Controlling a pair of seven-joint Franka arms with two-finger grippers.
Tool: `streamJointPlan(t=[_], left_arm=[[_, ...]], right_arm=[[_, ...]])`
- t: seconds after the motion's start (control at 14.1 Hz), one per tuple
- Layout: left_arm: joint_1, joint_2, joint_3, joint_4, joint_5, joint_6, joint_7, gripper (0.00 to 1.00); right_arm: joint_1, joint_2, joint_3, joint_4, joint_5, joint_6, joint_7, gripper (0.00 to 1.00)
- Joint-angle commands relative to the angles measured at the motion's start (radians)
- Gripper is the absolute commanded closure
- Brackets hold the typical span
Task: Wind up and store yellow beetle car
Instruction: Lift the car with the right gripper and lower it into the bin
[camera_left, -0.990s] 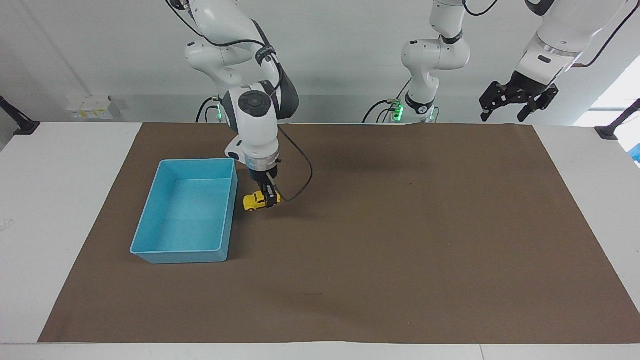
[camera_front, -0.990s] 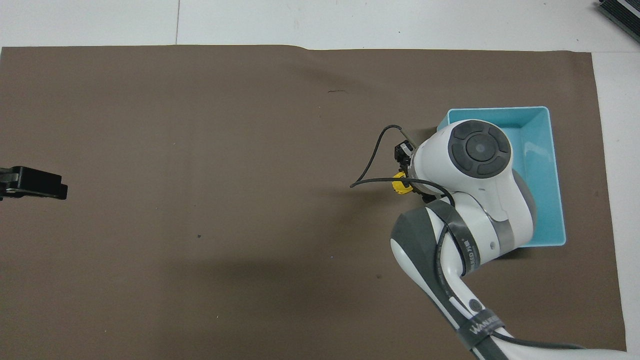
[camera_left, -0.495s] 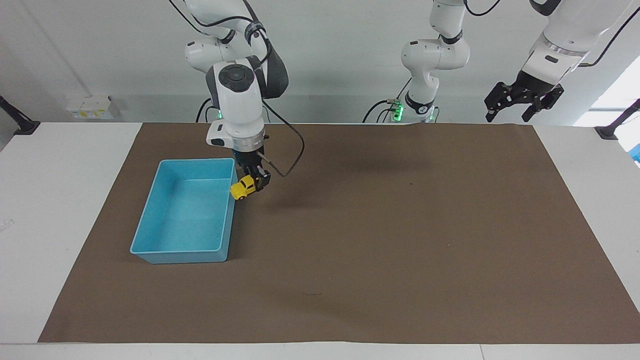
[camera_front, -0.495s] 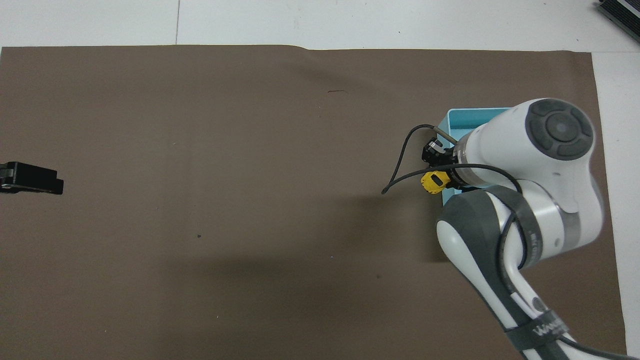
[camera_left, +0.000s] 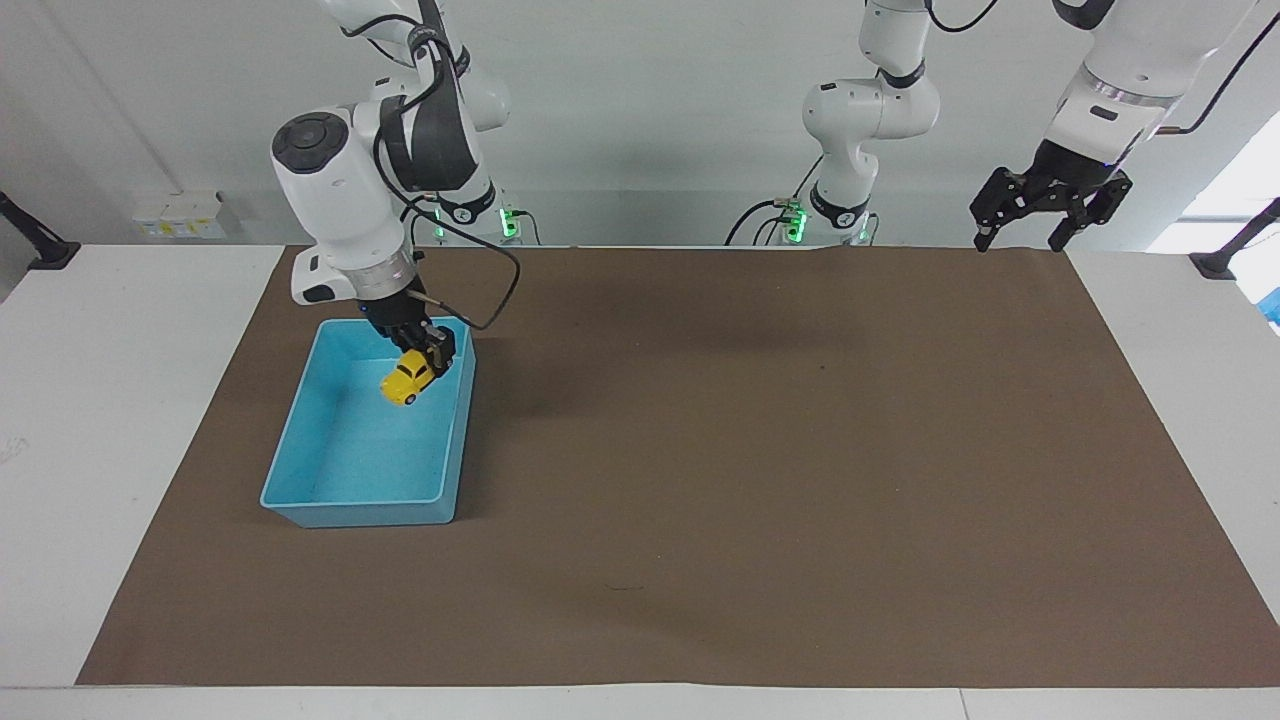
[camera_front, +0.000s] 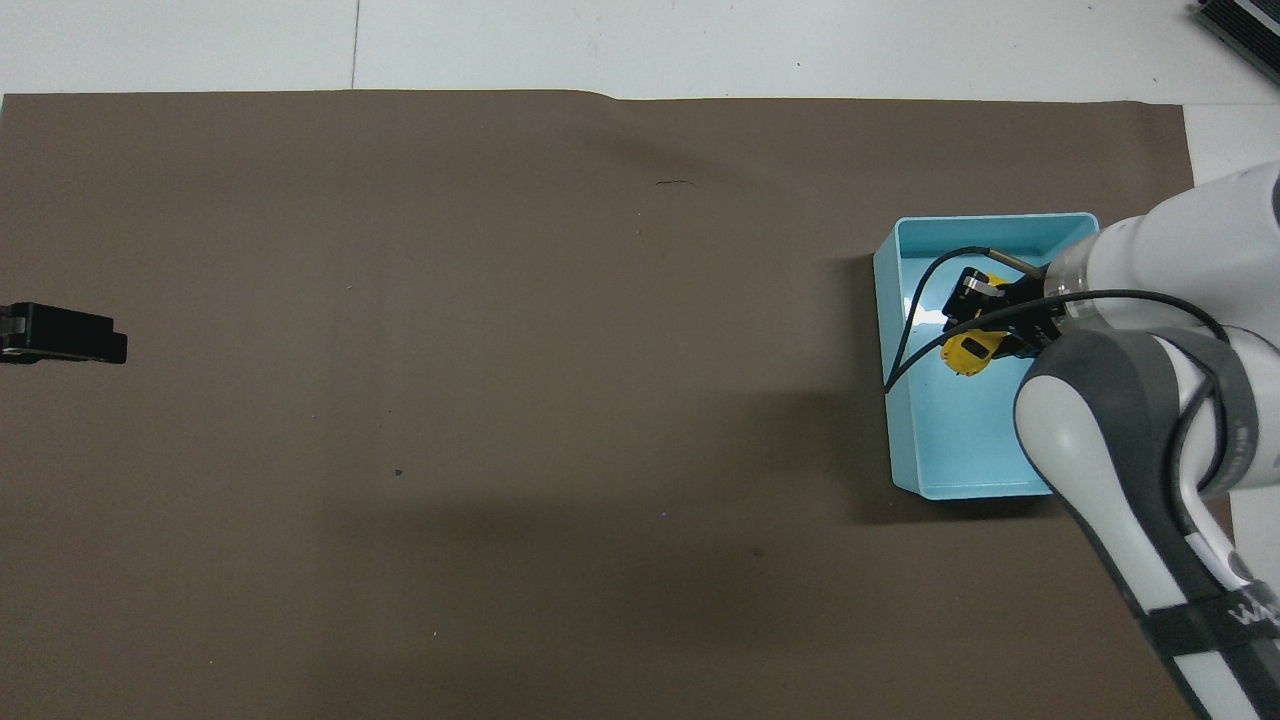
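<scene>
While tilted, yellow beetle car (camera_left: 407, 378) hangs in right gripper (camera_left: 432, 356)

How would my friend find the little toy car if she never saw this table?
Look for the blue bin on the brown mat, toward the right arm's end of the table. Over it, the right gripper is shut on the yellow beetle car. It is the only bright yellow thing here, tiny and rounded.

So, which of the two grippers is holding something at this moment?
The right gripper, over the blue bin, is shut on the yellow beetle car. The left gripper waits open and empty.
</scene>
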Motion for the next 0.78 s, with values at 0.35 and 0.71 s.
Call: streamJointPlan(t=[0.35,0.71], left_arm=[[0.015,-0.004,-0.01,-0.008,-0.004,0.022,0.011,0.0],[0.015,-0.004,-0.01,-0.006,-0.004,0.024,0.005,0.0]], right_arm=[[-0.191,-0.035,0.006,-0.001,0.023,-0.075,-0.427,1.0],[-0.202,-0.062,0.006,-0.05,0.0,-0.057,-0.486,1.0]])
